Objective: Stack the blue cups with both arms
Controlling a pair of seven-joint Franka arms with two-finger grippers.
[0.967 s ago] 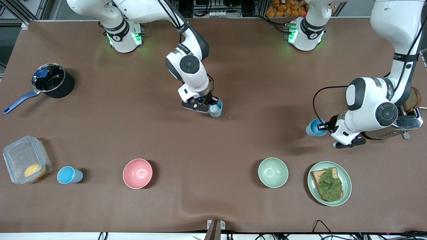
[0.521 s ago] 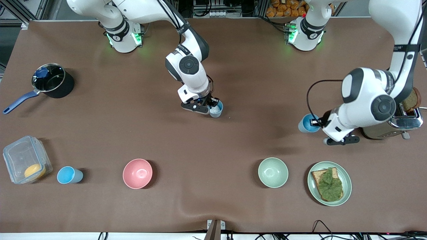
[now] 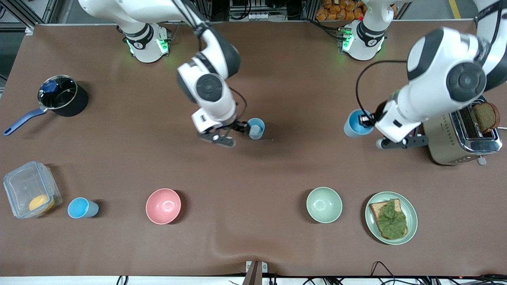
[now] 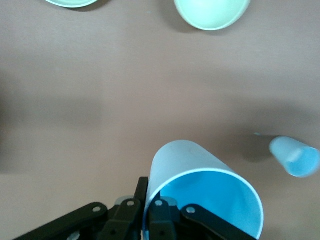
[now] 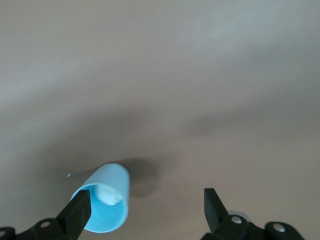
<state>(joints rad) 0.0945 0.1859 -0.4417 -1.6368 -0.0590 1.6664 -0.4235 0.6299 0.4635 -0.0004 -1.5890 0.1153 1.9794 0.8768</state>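
A blue cup with a whitish inside stands upright mid-table. My right gripper is open, raised just beside this cup on the right arm's side. In the right wrist view, the cup sits against one finger. My left gripper is shut on the rim of a second blue cup, bright blue inside. It holds that cup in the air over bare table near the toaster, as the left wrist view shows. A third blue cup stands near the front camera at the right arm's end.
A toaster with bread stands at the left arm's end. A plate with toast and lettuce, a green bowl and a pink bowl line the near side. A plastic box and a pot are at the right arm's end.
My right gripper let go of the middle cup, opened and rose away toward the right arm's end. My left arm lifted its cup higher and carried it a little toward the middle.
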